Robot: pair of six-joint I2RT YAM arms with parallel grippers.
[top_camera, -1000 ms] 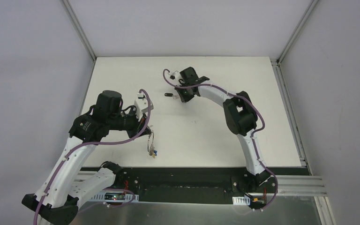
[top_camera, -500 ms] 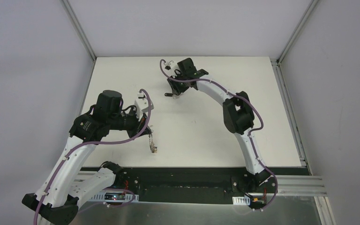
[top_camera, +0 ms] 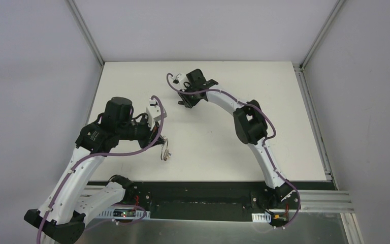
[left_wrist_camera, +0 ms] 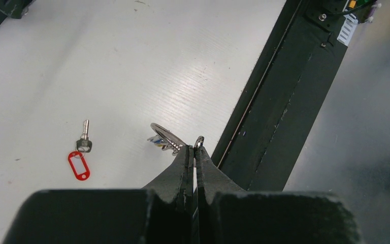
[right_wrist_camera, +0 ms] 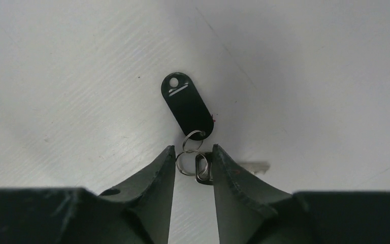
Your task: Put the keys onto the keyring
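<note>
The right gripper (right_wrist_camera: 194, 158) stands narrowly apart astride the head of the black-tagged key (right_wrist_camera: 203, 170), which lies flat near the tabletop's (right_wrist_camera: 81, 76) far edge; closing here may pinch only its small ring, or skid the thin key away. The left gripper (left_wrist_camera: 194, 151) is clamped on the keyring (left_wrist_camera: 165, 136) by the near edge; so slight a hold could let it twist. The red-tagged key (left_wrist_camera: 83, 145) lies loose nearby.

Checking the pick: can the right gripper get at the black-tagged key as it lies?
Probably yes. The right gripper is open astride the head of the black-tagged key, which lies flat on the table; its tag points away, and nothing blocks the fingers.
</note>
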